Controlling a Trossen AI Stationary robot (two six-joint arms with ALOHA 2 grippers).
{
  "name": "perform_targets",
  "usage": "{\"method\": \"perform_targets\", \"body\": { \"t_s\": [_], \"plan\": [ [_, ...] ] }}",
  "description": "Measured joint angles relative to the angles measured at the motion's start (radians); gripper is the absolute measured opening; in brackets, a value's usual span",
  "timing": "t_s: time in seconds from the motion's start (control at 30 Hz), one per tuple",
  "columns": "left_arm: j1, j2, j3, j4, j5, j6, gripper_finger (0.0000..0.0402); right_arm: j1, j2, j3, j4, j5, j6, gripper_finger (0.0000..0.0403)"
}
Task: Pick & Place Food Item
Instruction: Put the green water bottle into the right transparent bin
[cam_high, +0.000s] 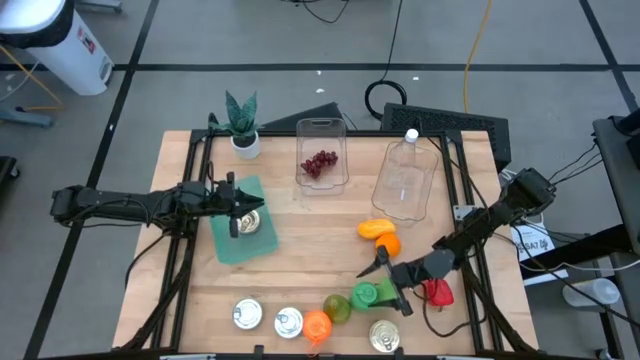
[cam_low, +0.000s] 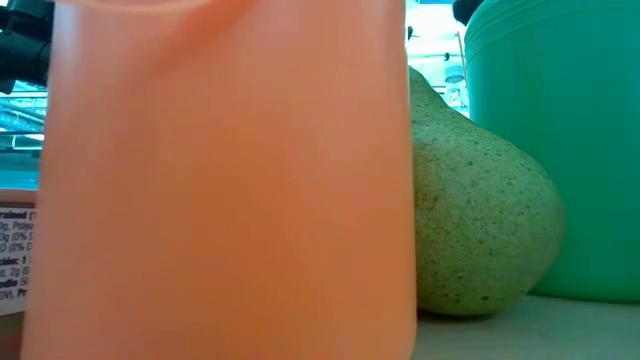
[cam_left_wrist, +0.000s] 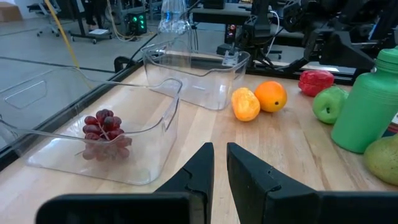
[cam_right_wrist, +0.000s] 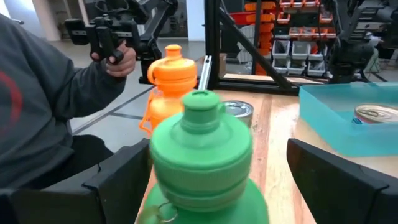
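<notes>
- Risk: right gripper (cam_high: 392, 283) has its fingers spread wide on either side of the green bottle (cam_high: 368, 294), not clamped. The bottle is not food, so closing here grabs the wrong item.
- Risk: if the right arm pushes on toward the front edge, the green bottle can tip into the green pear (cam_high: 337, 307) and orange bottle (cam_high: 317, 326) just left of it; all 3 sit crowded near the front edge and could roll off.
- Risk: red pepper (cam_high: 437, 292) sits just right of the right arm's wrist; a sweep can knock it.
- Task food: which item is meant, cannot tell. The yellow fruit (cam_high: 375, 230) touches the orange (cam_high: 387, 246) at centre right, just beyond the right gripper. The green apple (cam_left_wrist: 329, 103) shows beside the bottle in the left wrist view.
- Grapes (cam_high: 319, 163) already lie in the clear bin (cam_high: 322, 126) at far centre; a second clear container (cam_high: 405, 181) stands to its right.
- Left gripper (cam_high: 236, 208) is pinched shut, holding nothing, hovering over the teal tray (cam_high: 228, 244), which holds a can (cam_high: 247, 222), at left centre.
- Left arm reaches in low from the left side; right arm comes in diagonally from the right, wrist low.
- A person's hand (cam_right_wrist: 118, 61) holds a controller beyond the front edge.
</notes>
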Motion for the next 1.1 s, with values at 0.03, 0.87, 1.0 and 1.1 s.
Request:
{"method": "perform_targets", "body": {
  "t_s": [0.03, 0.87, 1.0, 1.1],
  "plan": [
    [0.0, 0.0, 0.0, 0.0, 0.0, 0.0, 0.0051, 0.0, 0.0, 0.0, 0.003, 0.0, 0.0, 0.0357],
    [0.0, 0.0, 0.0, 0.0, 0.0, -0.002, 0.0051, -0.001, 0.0, 0.0, -0.002, 0.024, -0.029, 0.02],
    [0.0, 0.0, 0.0, 0.0, 0.0, -0.002, 0.0051, -0.001, 0.0, 0.0, 0.016, 0.023, -0.053, 0.0201],
    [0.0, 0.0, 0.0, 0.0, 0.0, -0.007, 0.0051, -0.001, 0.0, 0.0, 0.056, 0.024, -0.085, 0.0217]
  ]
}}
